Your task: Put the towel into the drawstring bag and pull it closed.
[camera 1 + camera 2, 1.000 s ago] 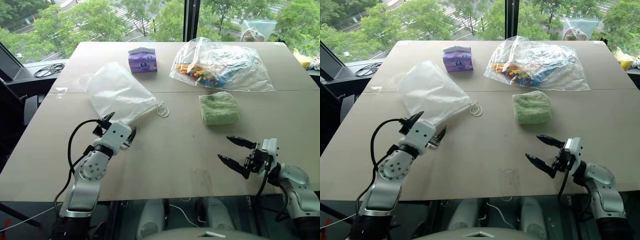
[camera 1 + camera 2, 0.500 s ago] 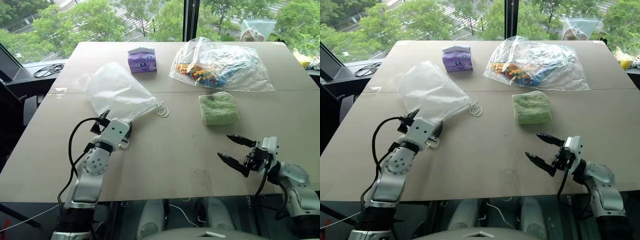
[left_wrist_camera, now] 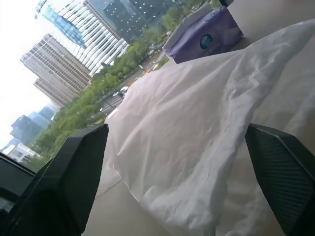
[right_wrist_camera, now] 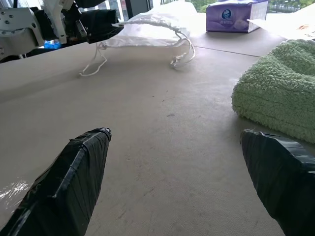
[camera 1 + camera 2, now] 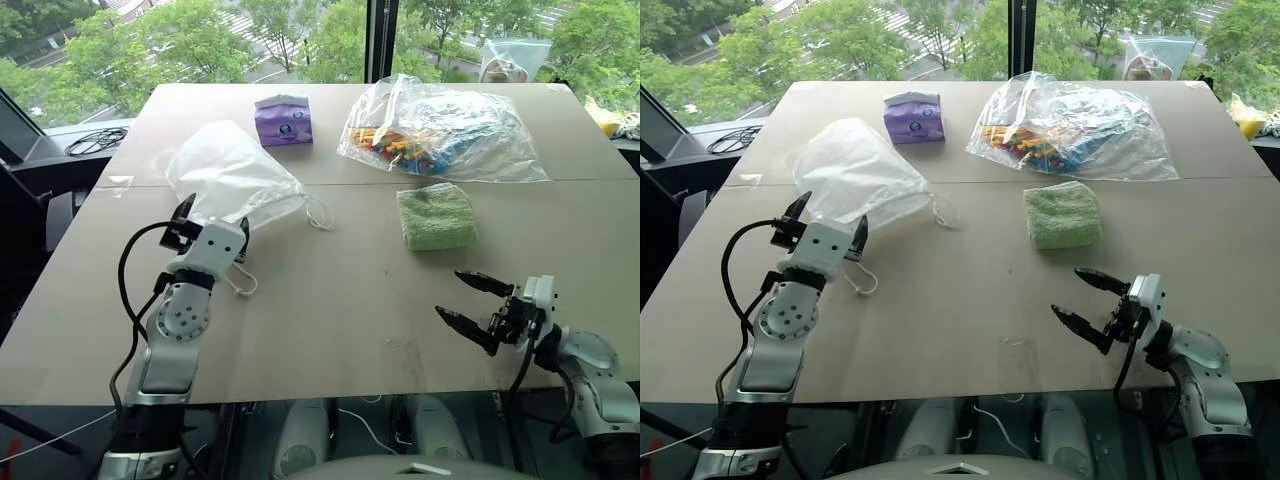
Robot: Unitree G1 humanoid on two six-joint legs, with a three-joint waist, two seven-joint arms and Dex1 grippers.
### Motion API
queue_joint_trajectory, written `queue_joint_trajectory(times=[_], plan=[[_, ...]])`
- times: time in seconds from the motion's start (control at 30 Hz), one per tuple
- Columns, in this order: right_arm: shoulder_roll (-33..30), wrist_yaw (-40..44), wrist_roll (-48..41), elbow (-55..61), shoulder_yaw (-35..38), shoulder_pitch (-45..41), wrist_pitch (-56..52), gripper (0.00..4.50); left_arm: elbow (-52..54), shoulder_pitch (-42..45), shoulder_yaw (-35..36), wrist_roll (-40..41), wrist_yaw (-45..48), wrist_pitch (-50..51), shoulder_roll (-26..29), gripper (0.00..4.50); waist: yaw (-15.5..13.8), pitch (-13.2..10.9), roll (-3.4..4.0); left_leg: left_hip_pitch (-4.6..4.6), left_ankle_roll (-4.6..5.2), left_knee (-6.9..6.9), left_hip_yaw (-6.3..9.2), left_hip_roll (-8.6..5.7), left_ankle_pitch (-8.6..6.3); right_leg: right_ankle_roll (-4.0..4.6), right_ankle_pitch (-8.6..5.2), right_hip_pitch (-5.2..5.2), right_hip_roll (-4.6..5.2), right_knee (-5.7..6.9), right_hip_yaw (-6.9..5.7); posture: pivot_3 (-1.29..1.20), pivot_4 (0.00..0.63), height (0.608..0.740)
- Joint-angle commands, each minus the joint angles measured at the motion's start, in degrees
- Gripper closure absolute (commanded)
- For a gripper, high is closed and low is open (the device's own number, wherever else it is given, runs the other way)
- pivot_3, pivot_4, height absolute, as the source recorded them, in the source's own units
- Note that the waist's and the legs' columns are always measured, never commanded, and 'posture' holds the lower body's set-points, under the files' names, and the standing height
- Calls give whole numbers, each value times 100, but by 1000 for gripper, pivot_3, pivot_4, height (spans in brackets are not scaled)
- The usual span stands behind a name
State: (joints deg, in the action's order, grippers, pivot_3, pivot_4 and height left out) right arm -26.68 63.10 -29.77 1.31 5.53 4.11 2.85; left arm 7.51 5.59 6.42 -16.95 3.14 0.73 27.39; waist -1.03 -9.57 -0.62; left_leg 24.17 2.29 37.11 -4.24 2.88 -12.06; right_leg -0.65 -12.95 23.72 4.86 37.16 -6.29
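We see the left gripper (image 5: 211,212) w/ fingers spread at the near edge of the drawstring bag (image 5: 235,180) — nothing gripped. Right gripper (image 5: 472,300) also spread, empty, near the table (image 5: 330,300) front. Towel (image 5: 437,216) lies flat just beyond it, well apart from the bag.

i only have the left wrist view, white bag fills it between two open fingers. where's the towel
Observer: The towel lies flat on the table, off to the robot's right of the bag, apart from it.
Operator: is the right gripper on it
Observer: No. The right gripper hangs open, nearer the robot than the towel, touching nothing.
Operator: where's the cord
Observer: One white loop lies on the table beside the left gripper, another loop at the bag's end facing the towel.
Operator: anything else nearby
Observer: A purple tissue pack and a clear bag of colourful items sit on the far side.
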Motion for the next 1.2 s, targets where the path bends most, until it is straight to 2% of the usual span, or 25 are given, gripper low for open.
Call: queue_joint_trajectory(times=[0.03, 0.17, 0.27, 0.47, 0.5, 0.53, 0.77, 0.97, 1.2], plan=[[4, -7, -36, 112, 94, -72, 130, 0, -74, 150, 72, -185, -151, -9, 57, 20, 0, 0, 0, 0, 0, 0, 0, 0, 0, 0, 0, 0, 0, 0, 0, 0, 150, 740], [21, -15, -14, 70, 97, -120, 152, 0, -594, 453, -42, -366, -223, 100, 99, 20, -1, 0, 0, 0, 0, 0, 0, -1, 0, -1, 0, 0, -24, 0, 0, 0, 150, 740], [29, -22, -3, 74, 101, -119, 171, 0, -973, 678, -96, -450, -275, 80, 94, 808, -3, 0, 0, 1, 2, 0, 1, -1, 2, -1, 1, 0, -26, 1, -1, 0, 150, 740], [-5, -53, -13, 109, 168, -70, 201, 0, -1472, 965, -76, -453, -409, -69, 161, 3599, 1, 0, -1, 2, 5, 1, 0, 0, 3, -22, 13, 0, -25, 0, 1, 0, 150, 740], [-10, -60, -14, 118, 170, -60, 207, 0, -1557, 987, -62, -441, -427, -109, 189, 4225, 1, 0, -1, 2, 6, 0, 0, 0, 3, -22, 13, 0, -25, 0, 1, 0, 150, 740], [-13, -72, -15, 125, 173, -52, 212, 0, -1640, 1011, -52, -427, -440, -150, 215, 4480, 2, 0, -1, 2, 6, 0, 1, 0, 3, -22, 13, 0, -26, 0, 0, 0, 150, 740], [-40, -123, -17, 138, 186, -49, 235, 0, -1874, 1145, -68, -380, -491, -407, 328, 4480, 5, 0, -1, 2, 4, 1, -1, 2, 3, -22, 13, 0, -24, 0, 1, 0, 150, 740], [-42, -139, -41, 143, 195, -126, 232, 0, -1538, 1179, -61, -370, -393, -337, 355, 4480, 5, 0, -1, 2, 4, 1, 0, 2, 2, -21, 13, 0, -23, 0, 0, 0, 150, 740], [-94, -143, -423, 399, 200, -513, -240, 0, -693, 1520, 32, -243, 56, 509, 361, 4480, 7, -1, -2, 2, 3, 4, 0, 2, 2, -19, 15, 0, -25, 2, 0, 0, 150, 740]])
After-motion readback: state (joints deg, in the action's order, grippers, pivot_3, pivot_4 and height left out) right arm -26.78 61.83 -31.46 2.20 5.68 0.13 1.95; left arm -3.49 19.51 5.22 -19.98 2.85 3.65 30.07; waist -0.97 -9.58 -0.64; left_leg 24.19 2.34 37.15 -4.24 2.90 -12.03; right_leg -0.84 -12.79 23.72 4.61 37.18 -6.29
